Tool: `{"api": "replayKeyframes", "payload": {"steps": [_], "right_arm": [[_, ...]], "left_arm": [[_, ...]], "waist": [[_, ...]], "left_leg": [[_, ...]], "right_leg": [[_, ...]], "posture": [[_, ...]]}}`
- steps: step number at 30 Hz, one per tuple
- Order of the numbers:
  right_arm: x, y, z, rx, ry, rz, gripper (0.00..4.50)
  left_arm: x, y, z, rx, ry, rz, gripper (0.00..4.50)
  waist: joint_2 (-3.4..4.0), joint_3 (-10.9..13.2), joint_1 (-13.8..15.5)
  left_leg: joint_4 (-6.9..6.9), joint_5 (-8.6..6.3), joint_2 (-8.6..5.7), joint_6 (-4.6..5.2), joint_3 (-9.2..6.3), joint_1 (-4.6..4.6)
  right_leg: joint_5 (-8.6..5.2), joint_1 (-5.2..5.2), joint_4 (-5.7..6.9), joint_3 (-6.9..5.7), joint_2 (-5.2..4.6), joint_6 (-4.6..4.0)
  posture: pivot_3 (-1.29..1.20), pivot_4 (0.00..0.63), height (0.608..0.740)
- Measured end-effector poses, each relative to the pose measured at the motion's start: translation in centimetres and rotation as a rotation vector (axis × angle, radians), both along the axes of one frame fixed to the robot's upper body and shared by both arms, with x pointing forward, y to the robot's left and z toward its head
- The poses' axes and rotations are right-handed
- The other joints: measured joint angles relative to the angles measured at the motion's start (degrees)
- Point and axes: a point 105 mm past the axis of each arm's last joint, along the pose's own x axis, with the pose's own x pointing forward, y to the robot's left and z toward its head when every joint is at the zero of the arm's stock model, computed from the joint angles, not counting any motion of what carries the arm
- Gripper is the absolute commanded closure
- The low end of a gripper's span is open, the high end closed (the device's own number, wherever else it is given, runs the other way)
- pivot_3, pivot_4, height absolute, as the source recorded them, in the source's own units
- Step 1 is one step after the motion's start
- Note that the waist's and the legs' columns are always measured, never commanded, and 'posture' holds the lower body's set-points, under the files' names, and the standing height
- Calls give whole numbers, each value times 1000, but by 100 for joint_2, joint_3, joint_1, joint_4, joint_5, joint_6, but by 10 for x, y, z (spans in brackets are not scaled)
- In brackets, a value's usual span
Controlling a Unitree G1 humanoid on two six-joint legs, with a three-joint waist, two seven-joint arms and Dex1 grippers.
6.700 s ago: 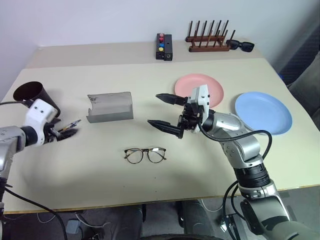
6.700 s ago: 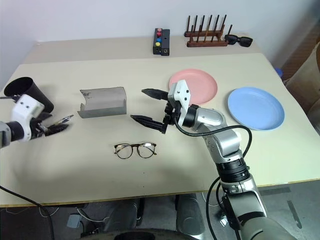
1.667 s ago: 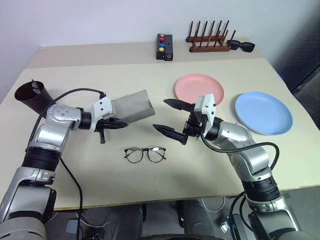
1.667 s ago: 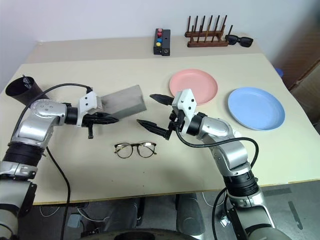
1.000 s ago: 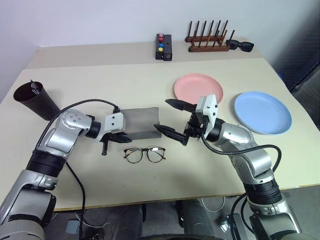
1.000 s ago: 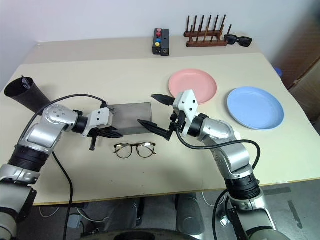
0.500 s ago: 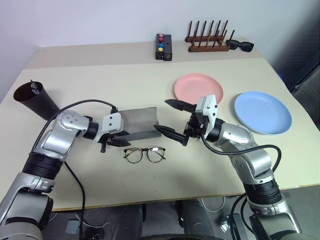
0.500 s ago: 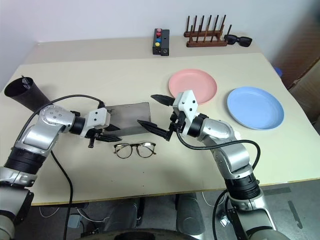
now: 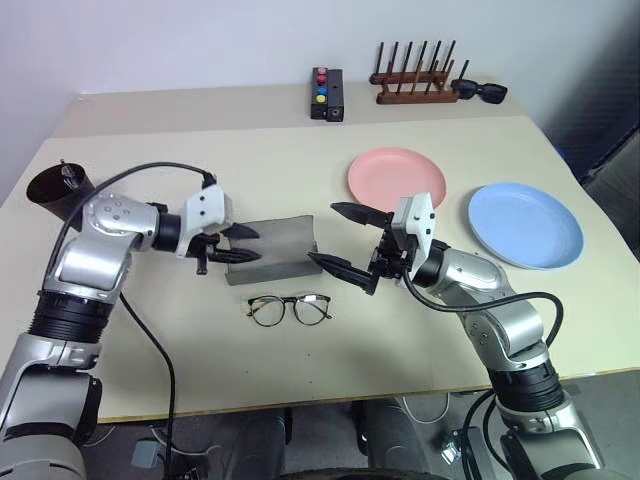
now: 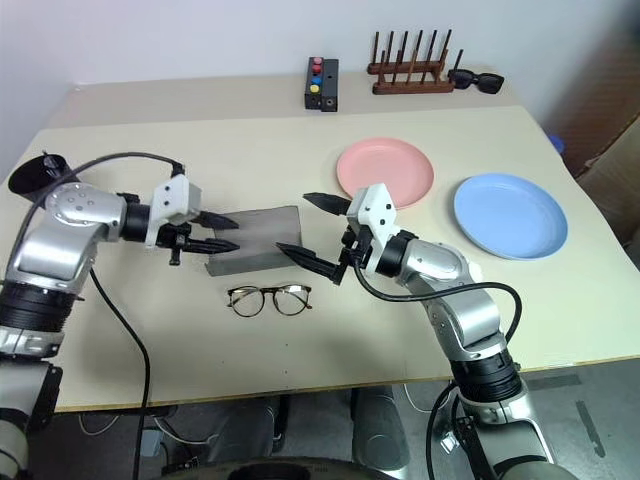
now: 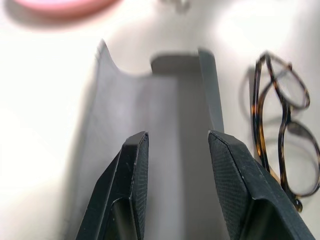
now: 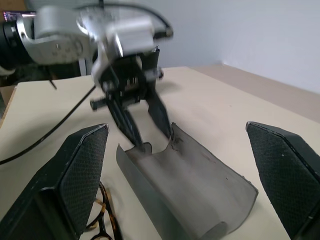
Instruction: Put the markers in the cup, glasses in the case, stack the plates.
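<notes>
The grey case (image 9: pixel 272 250) is lying open on the surface (image 9: pixel 300 370), roughly mid-way betw. the two arms, w/ its hollow side facing up. The left hand (image 9: pixel 243 245) is hovering just over the case's left end, fingers parted and gripping nothing; in the left wrist view the two black fingers (image 11: pixel 131 185) are sitting apart w/ the case's trough visible betw. them. The right hand (image 9: pixel 341 241) is hanging spread wide at the case's right end, one finger above it and one near its right edge, also holding nothing.

The glasses (image 9: pixel 290 309) are lying on the surface just in front of the case, lenses side by side, not touching it as far as I can tell. The cup (image 9: pixel 60 190) is standing at the far left, partly behind the left arm, w/ something slim sticking out of its rim; can't tell what exactly. The pink plate (image 9: pixel 397 178) and the blue plate (image 9: pixel 525 224) are lying side by side on the right, apart, not stacked.
</notes>
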Motion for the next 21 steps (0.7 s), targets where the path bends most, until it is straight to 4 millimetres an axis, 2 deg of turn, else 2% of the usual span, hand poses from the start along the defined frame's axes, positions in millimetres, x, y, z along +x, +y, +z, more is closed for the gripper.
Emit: {"api": "replayKeyframes", "payload": {"steps": [2,4,6,10,15,21], "right_arm": [[0,-3,-1,-13,0,-7,0],[1,-7,-2,-25,0,-14,0],[1,-12,-4,-36,2,-25,0],[1,-19,-10,-52,20,-43,0],[1,-20,-13,-49,32,-57,0],[2,-21,-14,-46,37,-75,0]], "left_arm": [[-10,-11,4,-4,-6,-62,881],[-22,-21,1,5,-3,-124,881],[-33,-30,-11,29,33,-180,881],[-44,-41,-29,73,99,-245,881],[-47,-48,-41,140,108,-309,881],[-45,-46,-58,200,127,-328,881]], "waist": [[0,0,3],[0,0,5],[0,0,8],[0,0,13],[0,0,16],[0,0,13]], "left_leg": [[1,0,0,0,1,-1],[0,0,0,0,1,0],[1,0,0,0,2,1],[3,0,0,0,2,0],[2,0,0,0,2,0],[3,0,0,1,2,0]], "right_leg": [[0,0,-1,1,0,0],[0,0,-2,2,0,0],[0,1,0,2,0,0],[-1,2,-1,3,0,-1],[-2,2,-1,3,0,-2],[-2,2,-1,3,0,-3]], "posture": [[0,150,734],[0,150,734],[0,150,734],[0,150,734],[0,150,734],[0,150,734]]}}
